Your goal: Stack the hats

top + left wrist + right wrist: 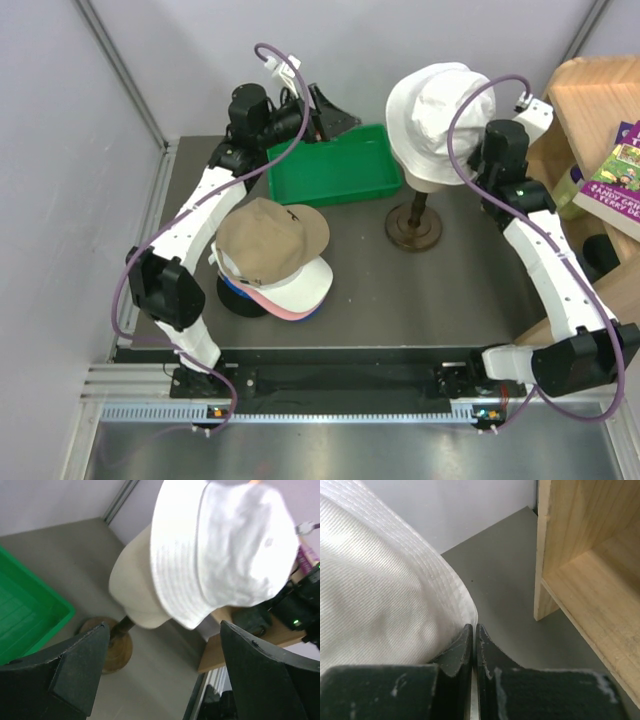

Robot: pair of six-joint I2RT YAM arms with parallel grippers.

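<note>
White hat sits right by the right end effector, closed at its brim; the left end effector is open.

A white bucket hat sits on a cream mannequin head, whose post rises from a round wooden base on the grey table. A green bin sits near the base. The left gripper gapes wide (holding nothing).
</note>
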